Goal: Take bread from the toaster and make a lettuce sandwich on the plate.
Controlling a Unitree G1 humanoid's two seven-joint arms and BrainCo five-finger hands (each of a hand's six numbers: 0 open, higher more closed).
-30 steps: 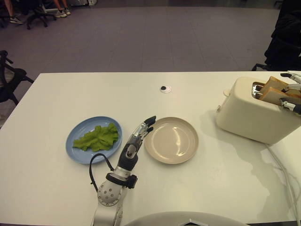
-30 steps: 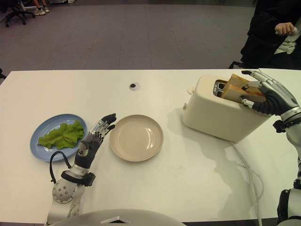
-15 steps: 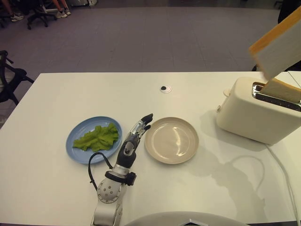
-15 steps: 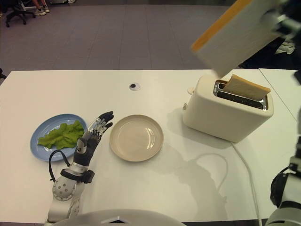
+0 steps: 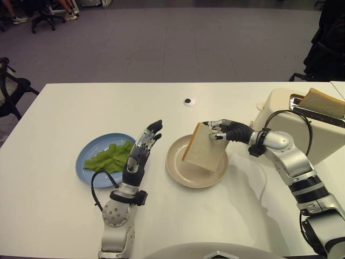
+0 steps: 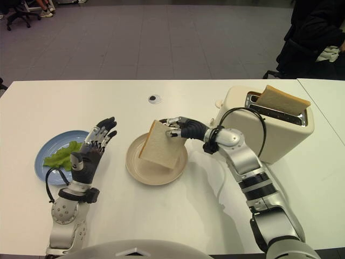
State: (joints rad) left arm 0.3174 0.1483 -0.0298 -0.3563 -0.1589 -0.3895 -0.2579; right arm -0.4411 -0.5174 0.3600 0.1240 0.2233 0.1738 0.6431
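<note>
My right hand (image 5: 225,130) is shut on the top edge of a slice of bread (image 5: 205,148), which hangs tilted over the beige plate (image 5: 183,174), its lower edge close to the plate or on it. A second slice of bread (image 5: 322,102) sticks up from a slot of the cream toaster (image 5: 276,112) at the right. Green lettuce (image 5: 105,158) lies on the blue plate (image 5: 89,153) at the left. My left hand (image 5: 138,154) is raised with its fingers spread, open, between the blue plate and the beige plate.
A small round dark-centred disc (image 5: 187,101) lies on the white table (image 5: 59,216) behind the plates. The toaster's white cord (image 6: 222,189) runs down behind my right arm. Office chairs stand on the floor beyond the table's far edge.
My right hand has lifted one slice out of the toaster, swung it high, and brought it down over the beige plate. My left hand has risen and shifted left toward the blue plate.
</note>
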